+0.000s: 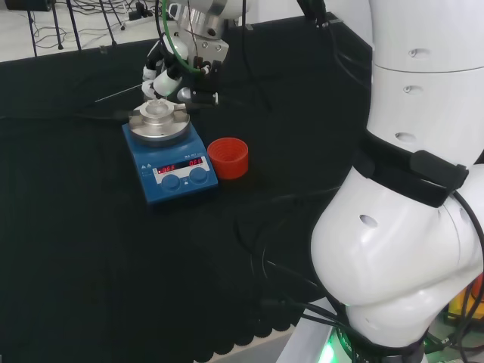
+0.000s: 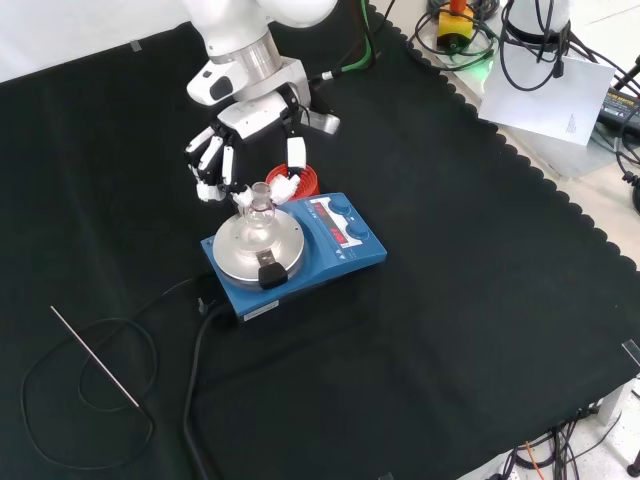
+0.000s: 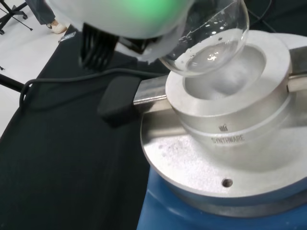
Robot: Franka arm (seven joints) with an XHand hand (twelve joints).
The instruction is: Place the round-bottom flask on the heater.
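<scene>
Currently, the hand (image 2: 250,140) is curled about the neck of the round-bottom flask (image 2: 260,205), with fingers on one side and the thumb on the other. I judge it clamped on the glass.

**Position.** In the wrist view, the bulb sits just over the hollow of the aluminium block (image 3: 230,110) on top of the heater (image 2: 330,245). It looks off-centre toward one rim and not fully seated. I cannot tell whether the glass touches the metal.

**Hazards from this point**
1. Off-centre release. If I open the fingers while the bulb rides on the rim, the round base will roll. The flask may then tip off the block onto the plate or the cloth.
2. Hard descent. Lowering further with the bulb against the rim presses glass on metal and could chip or crack it.
3. Finger drag. The fingertips lie close to the neck, so a withdrawal that is not straight could hook the neck and pull the flask over.
4. Side contact. The red ribbed ring (image 2: 305,178) stands just beside the heater, under the thumb side of the hand. A sideways retreat could knock it.
5. Heat. The panel (image 1: 181,164) is lit, so the plate may be warm. I would keep the fingers clear of the block.

**Markings.** Engraved lettering and a small mark run round the block's wall in the wrist view. Red digits glow on the front panel above two round knobs. I do not transcribe either.
</scene>
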